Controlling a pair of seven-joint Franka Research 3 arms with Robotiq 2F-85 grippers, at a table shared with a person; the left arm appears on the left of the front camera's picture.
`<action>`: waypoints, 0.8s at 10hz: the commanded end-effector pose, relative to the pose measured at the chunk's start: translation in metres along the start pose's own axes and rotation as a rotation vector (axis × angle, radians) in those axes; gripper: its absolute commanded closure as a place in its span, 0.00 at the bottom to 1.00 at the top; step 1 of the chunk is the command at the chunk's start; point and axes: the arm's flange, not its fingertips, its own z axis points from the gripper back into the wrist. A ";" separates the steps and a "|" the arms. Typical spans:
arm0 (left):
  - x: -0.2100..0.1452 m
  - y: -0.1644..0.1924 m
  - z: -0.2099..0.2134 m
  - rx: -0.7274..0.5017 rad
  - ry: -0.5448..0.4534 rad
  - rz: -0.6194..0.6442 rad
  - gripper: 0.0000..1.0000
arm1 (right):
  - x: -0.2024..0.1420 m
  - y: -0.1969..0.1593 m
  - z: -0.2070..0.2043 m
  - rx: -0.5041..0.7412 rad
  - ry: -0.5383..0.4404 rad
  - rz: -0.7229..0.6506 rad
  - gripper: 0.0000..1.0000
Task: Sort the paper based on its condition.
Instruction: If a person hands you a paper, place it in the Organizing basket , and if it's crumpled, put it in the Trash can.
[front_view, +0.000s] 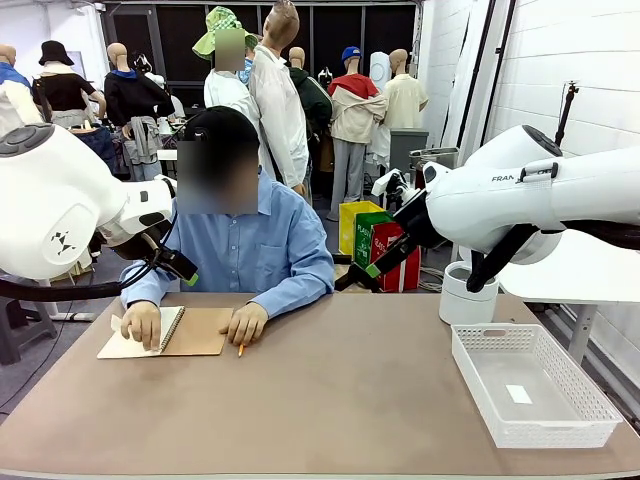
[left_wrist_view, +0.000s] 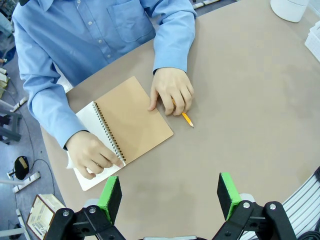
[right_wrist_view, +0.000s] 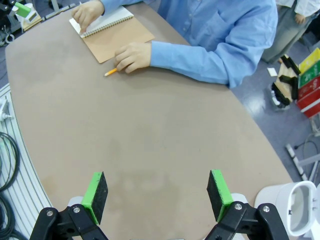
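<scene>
Person's hand (left_wrist_view: 90, 155) presses what looks like notebook paper (left_wrist_view: 89, 117)

White Franka arms w/ black hands (left_wrist_view: 170, 197), green pads (right_wrist_view: 94, 190); person in blue button shirt (front_view: 262, 245).

A white sheet of paper (left_wrist_view: 90, 150) is seen lying flat as the open page of the spiral-bound notebook (left_wrist_view: 135, 117), just beside the wire spiral and opposite the folded-back brown cover. It is pressed down by a person's hand (left_wrist_view: 90, 155). Its outer corner projects past the hand. No creases can be made out.
</scene>
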 end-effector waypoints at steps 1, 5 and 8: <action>-0.001 0.000 0.000 -0.002 0.005 0.000 0.00 | -0.001 0.001 -0.001 -0.004 0.003 -0.009 0.00; -0.001 0.000 0.000 -0.002 0.005 0.000 0.00 | -0.001 0.001 -0.001 -0.004 0.003 -0.009 0.00; -0.001 0.000 0.000 -0.002 0.005 0.000 0.00 | -0.001 0.001 -0.001 -0.004 0.003 -0.009 0.00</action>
